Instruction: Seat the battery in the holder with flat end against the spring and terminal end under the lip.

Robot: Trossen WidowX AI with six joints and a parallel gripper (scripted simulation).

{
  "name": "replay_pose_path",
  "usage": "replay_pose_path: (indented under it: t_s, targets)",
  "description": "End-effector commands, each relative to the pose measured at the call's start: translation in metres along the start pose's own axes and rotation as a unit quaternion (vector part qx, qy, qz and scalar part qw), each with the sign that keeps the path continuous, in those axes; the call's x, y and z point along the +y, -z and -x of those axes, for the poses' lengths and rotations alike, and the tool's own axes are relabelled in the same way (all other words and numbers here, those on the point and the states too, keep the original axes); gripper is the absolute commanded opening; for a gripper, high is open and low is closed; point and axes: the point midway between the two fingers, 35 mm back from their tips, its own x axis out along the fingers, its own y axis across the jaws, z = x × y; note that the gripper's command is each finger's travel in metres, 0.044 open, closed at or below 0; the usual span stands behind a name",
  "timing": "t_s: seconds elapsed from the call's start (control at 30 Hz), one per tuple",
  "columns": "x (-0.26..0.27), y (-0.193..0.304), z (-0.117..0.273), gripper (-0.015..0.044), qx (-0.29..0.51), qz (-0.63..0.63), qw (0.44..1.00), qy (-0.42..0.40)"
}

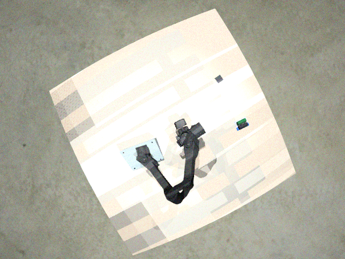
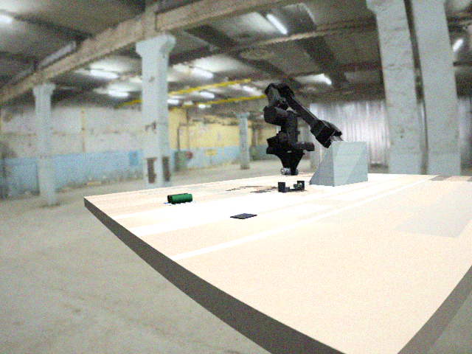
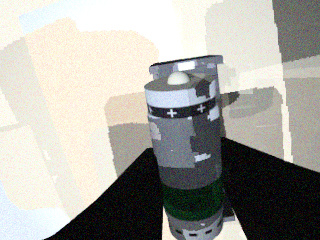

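The battery (image 3: pixel 187 145) (image 2: pixel 284 171) is grey and white with a dark green band, and its plus-marked terminal end is at the top of the wrist view. My gripper (image 3: pixel 186 152) (image 2: pixel 290 172) is shut on it, one finger on each side. The dark holder (image 2: pixel 282 186) has a raised post at each end and stands on the table just below the gripper, with a gap between it and the held battery. In the wrist view, a grey end of the holder (image 3: pixel 186 65) shows beyond the terminal. The battery covers most of the rest. The arm mostly hides the holder from above.
A green cylinder (image 1: pixel 241 121) (image 2: pixel 181 198) lies beside a black one (image 1: pixel 242 125) with blue ends, far to the right from above. A small dark flat square (image 1: pixel 219 79) (image 2: pixel 243 215) lies on the table. A pale blue sloped block (image 1: pixel 130 160) (image 2: pixel 350 164) is at the arm's base.
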Motion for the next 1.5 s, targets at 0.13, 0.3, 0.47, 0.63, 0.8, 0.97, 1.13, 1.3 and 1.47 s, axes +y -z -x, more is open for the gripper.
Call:
replay_pose_path:
  t_s: [0.13, 0.3, 0.47, 0.63, 0.8, 0.97, 1.13, 1.3, 1.47]
  targets:
    - [-0.003, 0.001, -0.012, 0.008, -0.044, 0.008, 0.999, -0.003]
    - [-0.007, 0.001, -0.018, 0.008, -0.072, 0.013, 0.997, -0.005]
    - [-0.007, 0.001, -0.019, 0.008, -0.077, 0.014, 0.997, -0.005]
    - [-0.006, 0.002, -0.023, 0.008, -0.09, 0.015, 0.996, -0.008]
    - [-0.005, 0.002, -0.026, 0.008, -0.102, 0.015, 0.995, -0.011]
    - [-0.004, 0.004, -0.029, 0.008, -0.116, 0.016, 0.993, -0.013]
    - [-0.004, 0.005, -0.031, 0.008, -0.129, 0.017, 0.991, -0.015]
    - [-0.004, 0.006, -0.033, 0.008, -0.143, 0.018, 0.989, -0.016]
    - [-0.004, 0.008, -0.034, 0.008, -0.157, 0.019, 0.987, -0.017]
